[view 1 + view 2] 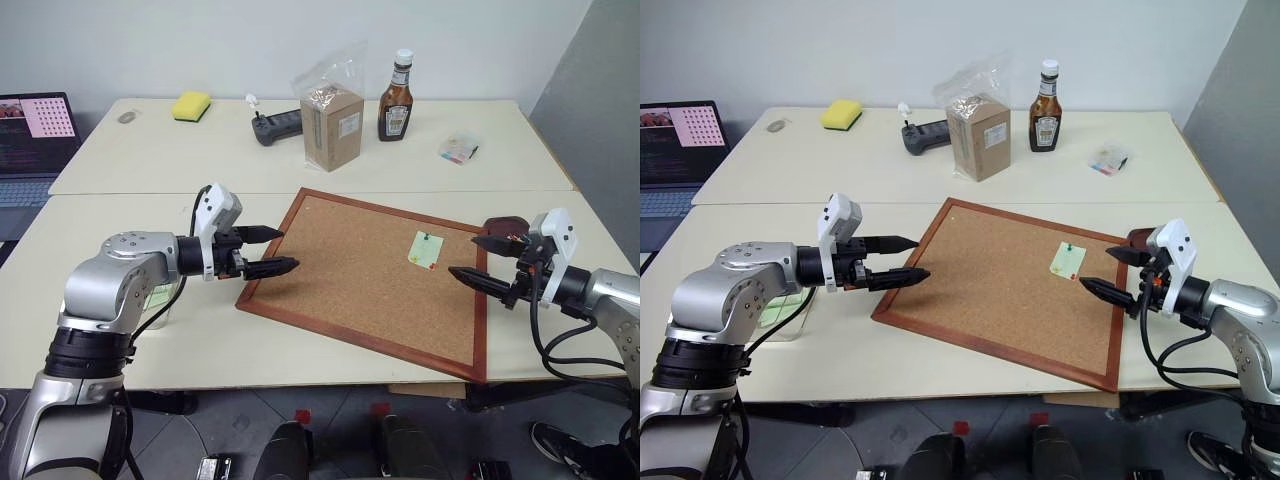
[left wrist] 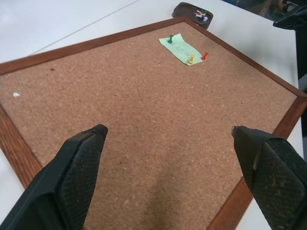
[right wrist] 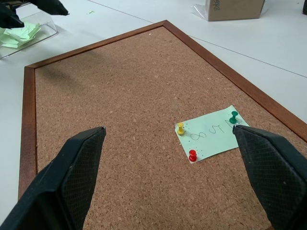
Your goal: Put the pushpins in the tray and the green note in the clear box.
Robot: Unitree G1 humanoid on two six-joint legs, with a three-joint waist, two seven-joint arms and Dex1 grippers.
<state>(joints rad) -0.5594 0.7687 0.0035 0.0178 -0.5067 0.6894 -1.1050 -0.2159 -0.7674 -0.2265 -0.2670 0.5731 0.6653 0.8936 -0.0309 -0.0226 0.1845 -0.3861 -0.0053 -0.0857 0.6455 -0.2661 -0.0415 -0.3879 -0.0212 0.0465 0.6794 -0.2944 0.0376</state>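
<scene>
From the head, the pale green paper note (image 1: 425, 250) is lying pinned on the wood-framed corkboard (image 1: 340, 270), between the left gripper (image 1: 272, 250) and right gripper (image 1: 478, 262), both hovering with fingers spread wide and holding nothing. At the left wrist, a dark oval tray (image 2: 193, 8) is sitting beyond the board's corner. At the right wrist, red, yellow and green pushpins (image 3: 193, 155) are standing in the note, between the fingers; the clear plastic box (image 3: 26, 32) is lying far across.

Three pushpins (image 3: 193, 155) on one green note (image 3: 211, 134); one corkboard (image 1: 340, 270), one tray (image 2: 192, 8), one clear box (image 3: 26, 31), one bottle (image 1: 397, 97), one sponge (image 1: 191, 105).
</scene>
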